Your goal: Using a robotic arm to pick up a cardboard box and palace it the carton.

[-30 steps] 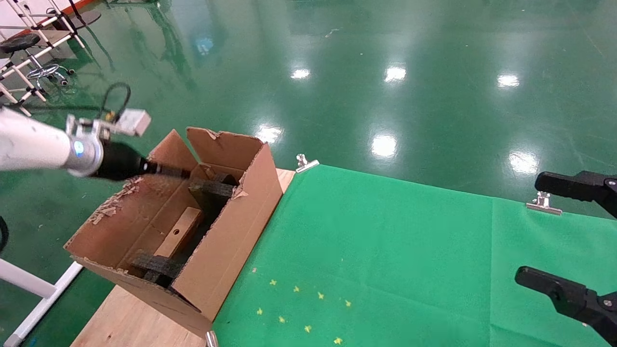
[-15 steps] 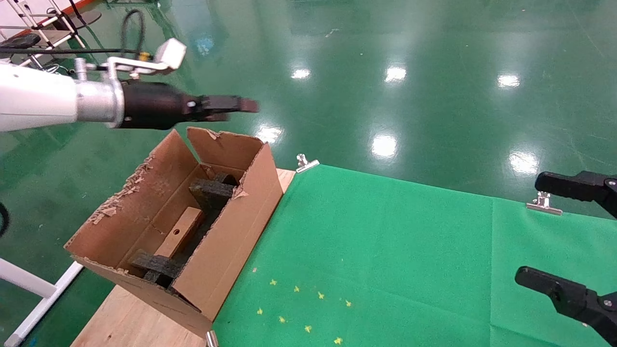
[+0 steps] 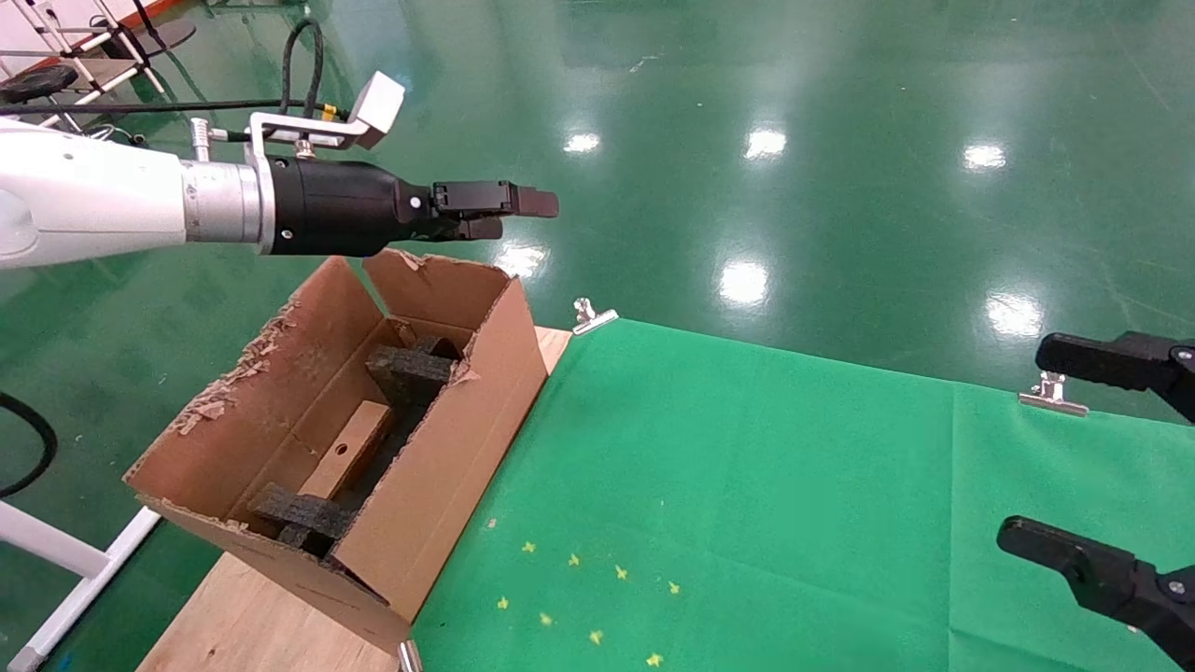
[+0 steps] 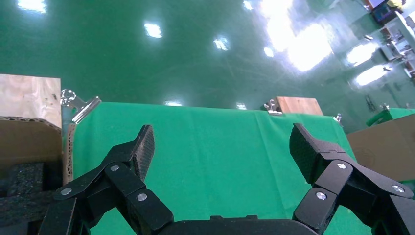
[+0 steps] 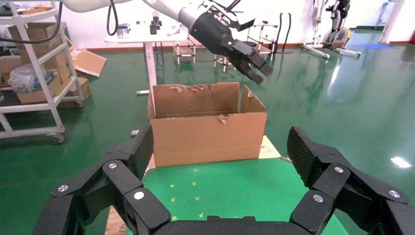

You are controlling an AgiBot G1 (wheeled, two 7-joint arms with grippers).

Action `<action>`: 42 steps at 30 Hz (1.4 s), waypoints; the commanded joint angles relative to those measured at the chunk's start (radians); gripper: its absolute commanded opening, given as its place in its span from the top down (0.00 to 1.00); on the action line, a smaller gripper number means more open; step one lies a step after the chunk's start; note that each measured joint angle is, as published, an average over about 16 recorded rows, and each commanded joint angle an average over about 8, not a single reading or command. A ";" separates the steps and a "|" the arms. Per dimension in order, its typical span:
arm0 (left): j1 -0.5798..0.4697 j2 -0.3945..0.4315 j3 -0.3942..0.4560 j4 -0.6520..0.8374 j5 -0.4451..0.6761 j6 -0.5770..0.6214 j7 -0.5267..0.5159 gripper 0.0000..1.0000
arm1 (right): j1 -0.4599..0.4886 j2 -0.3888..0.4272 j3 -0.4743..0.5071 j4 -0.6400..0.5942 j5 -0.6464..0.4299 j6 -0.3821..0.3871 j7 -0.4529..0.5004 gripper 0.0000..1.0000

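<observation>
A green cloth [image 3: 747,485] covers most of a wooden table [image 3: 243,625], held down by silver clips [image 3: 590,315] at its far edge, with glossy green floor [image 3: 747,112] beyond.

At the table's left end sits the carton [image 3: 448,448], large, brown and open at the top, its flap edges torn and ragged. Inside it are black foam inserts [image 3: 411,369], one near the far end and one near the front.

The white left arm [image 3: 84,201] reaches in from the left and hangs above the carton's far end, clear of its flaps. Its black gripper [image 3: 509,213] points out past the far wall, over the floor. The left wrist view shows its jaws spread wide with nothing between them.

The right gripper [image 3: 1102,467] is parked at the right edge of the table, over the cloth. Its two black fingers stand well apart and hold nothing.

The box [image 3: 347,450], small, flat and brown with a round hole in its upper face, lies inside the carton on the floor between the two foam inserts. It appears to lean against the left inner wall. The task looks essentially complete, with the box delivered and let go.

Risks from here seem slight. If the left arm drops or swings back low, its fingers could catch a torn flap and drag or tip the carton, which stands close to the table's left edge. The leaning box could also slide flat if the carton is jolted.
</observation>
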 commanded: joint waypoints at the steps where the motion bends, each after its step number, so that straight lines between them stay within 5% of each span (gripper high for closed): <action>1: -0.005 0.000 0.005 0.008 0.009 -0.006 0.002 0.00 | 0.000 0.000 0.000 0.000 0.000 0.000 0.000 0.00; 42: 0.486 -0.130 -0.328 -0.615 -0.305 0.101 0.438 0.00 | 0.000 0.000 0.000 0.000 0.000 0.000 0.000 0.00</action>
